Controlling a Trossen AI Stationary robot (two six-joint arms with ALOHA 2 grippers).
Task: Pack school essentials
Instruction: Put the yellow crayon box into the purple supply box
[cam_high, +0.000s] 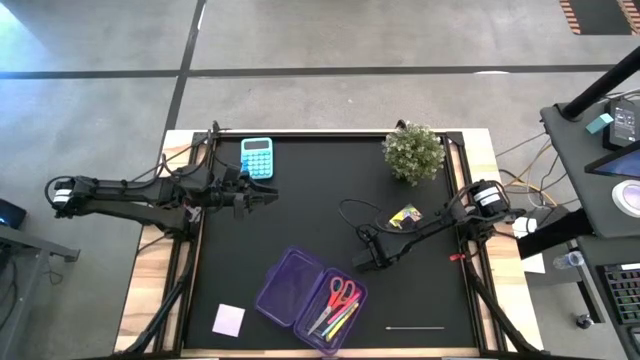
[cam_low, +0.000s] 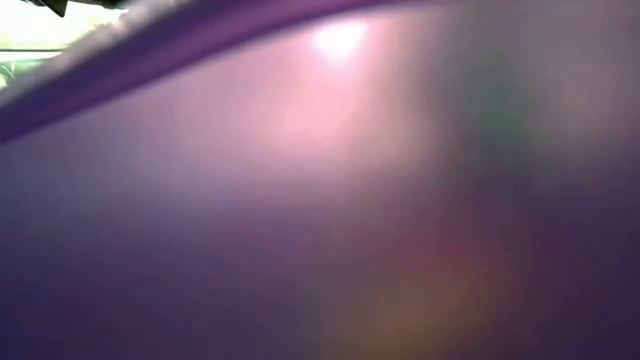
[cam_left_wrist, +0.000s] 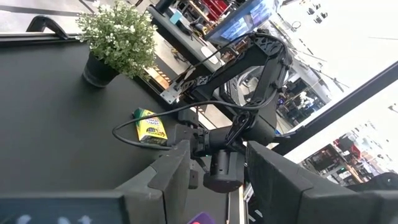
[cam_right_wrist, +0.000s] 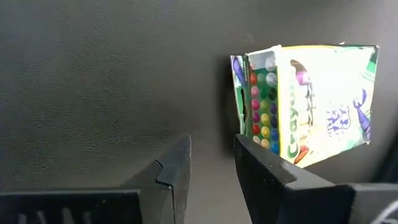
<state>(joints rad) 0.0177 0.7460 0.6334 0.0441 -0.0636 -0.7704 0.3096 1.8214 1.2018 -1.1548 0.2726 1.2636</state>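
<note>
A black mat (cam_high: 300, 230) covers the table, with pale wood at its side edges and grey concrete floor beyond. The left claw (cam_high: 268, 196) hovers at the mat's left side, its fingers apart around nothing; a blue calculator (cam_high: 257, 157) lies just behind it, and a lilac note pad (cam_high: 229, 319) sits well in front of it by the near edge. Right of the pad, the open purple case (cam_high: 308, 296) holds red-handled scissors (cam_high: 340, 294) and coloured pens (cam_high: 337, 321). The right claw (cam_high: 366, 262) hangs just behind the case's right end, empty, its fingers a narrow gap apart. The yellow crayon box (cam_high: 405, 217) lies just beyond that claw, apart from it; the potted plant (cam_high: 414, 151) stands farther back.

The low view is filled by a purple blur, so nothing can be made out there. The right wrist view best shows the crayon box's (cam_right_wrist: 305, 102) printed face. Only the left wrist view shows the windows and shelving behind the table.
</note>
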